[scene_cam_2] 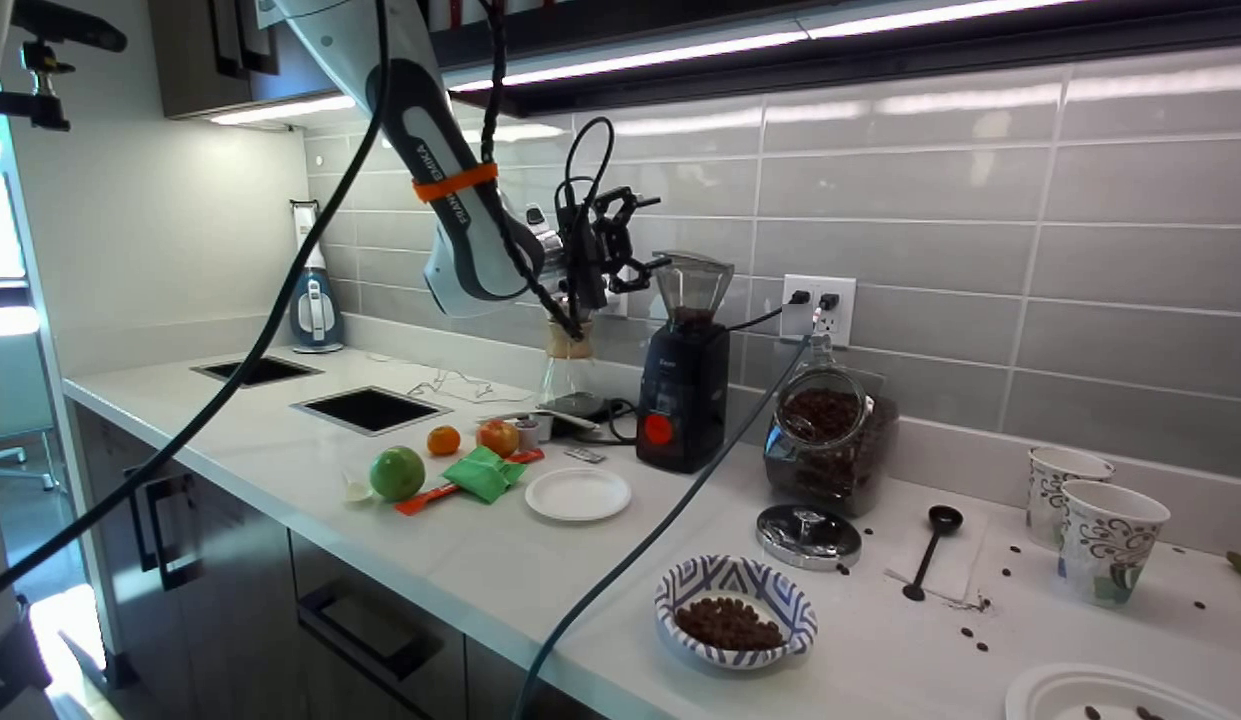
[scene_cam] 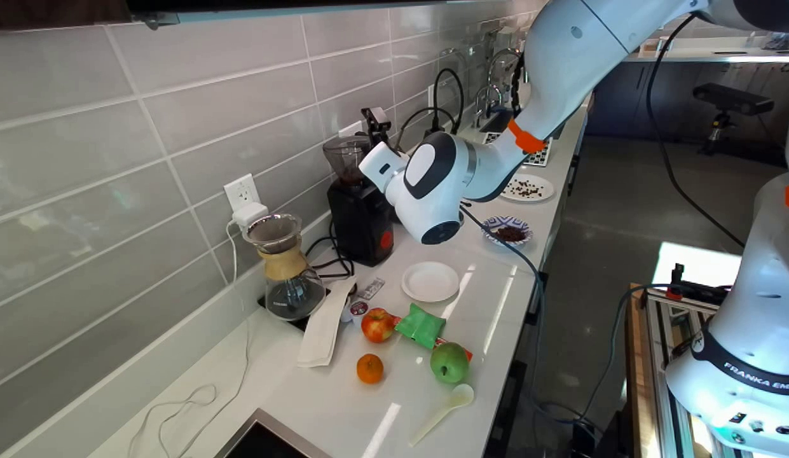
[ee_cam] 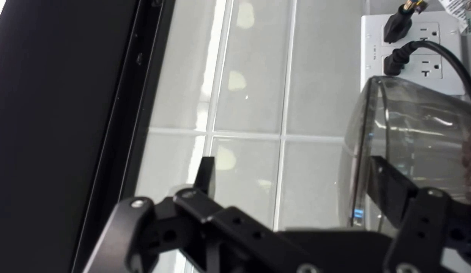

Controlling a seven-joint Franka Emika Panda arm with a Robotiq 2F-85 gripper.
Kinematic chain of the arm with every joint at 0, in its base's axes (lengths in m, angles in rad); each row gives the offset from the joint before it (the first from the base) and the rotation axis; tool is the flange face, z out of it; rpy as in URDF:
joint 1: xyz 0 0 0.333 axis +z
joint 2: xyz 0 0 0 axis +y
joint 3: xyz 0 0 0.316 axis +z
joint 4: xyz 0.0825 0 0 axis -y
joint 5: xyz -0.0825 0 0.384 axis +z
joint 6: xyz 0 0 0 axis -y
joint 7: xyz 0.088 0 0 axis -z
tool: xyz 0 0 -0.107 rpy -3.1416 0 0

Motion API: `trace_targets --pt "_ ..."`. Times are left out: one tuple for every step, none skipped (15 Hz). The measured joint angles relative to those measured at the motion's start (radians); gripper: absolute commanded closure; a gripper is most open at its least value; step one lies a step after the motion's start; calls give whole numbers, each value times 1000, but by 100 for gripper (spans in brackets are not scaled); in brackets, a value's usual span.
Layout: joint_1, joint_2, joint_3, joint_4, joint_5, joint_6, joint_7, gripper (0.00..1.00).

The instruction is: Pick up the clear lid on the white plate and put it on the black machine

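The black machine stands by the tiled wall in both exterior views (scene_cam: 356,222) (scene_cam_2: 683,400); its smoky container also shows in the wrist view (ee_cam: 429,140). A thin translucent curve bulges over the container's top rim in the wrist view; it looks like the clear lid (ee_cam: 344,170) resting there. The white plate lies bare on the counter in both exterior views (scene_cam: 430,282) (scene_cam_2: 578,495). My gripper (scene_cam_2: 656,232) is open and empty, just above and beside the container's top. In the wrist view my gripper (ee_cam: 292,163) has one finger overlapping the container; I cannot tell whether it touches.
A glass carafe (scene_cam: 292,289) stands beside the machine. A bean jar (scene_cam_2: 830,450), its silver lid (scene_cam_2: 808,537), a patterned bowl (scene_cam_2: 736,655) and paper cups (scene_cam_2: 1110,540) stand on the machine's other side. Fruit and a green packet (scene_cam: 421,326) lie near the plate. A dark cabinet (ee_cam: 60,113) hangs overhead.
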Motion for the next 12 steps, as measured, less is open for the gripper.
trace_targets --pt "0 0 1 0 1 0 0 0" --pt "0 0 3 0 1 0 2 0" --pt "0 0 5 0 3 0 6 0" --pt "0 0 7 0 5 0 9 0" --pt "1 0 10 0 6 0 12 0" --pt "1 -1 13 -1 7 0 13 0" --pt "1 -2 17 -1 11 0 13 0" --pt "2 -3 21 -3 15 0 13 0" --pt "4 -5 25 -7 22 0 13 0" --pt "6 -7 30 -12 30 0 13 0" --pt "9 -9 34 -18 42 1 12 0" --pt "11 -14 39 -25 56 3 11 0"
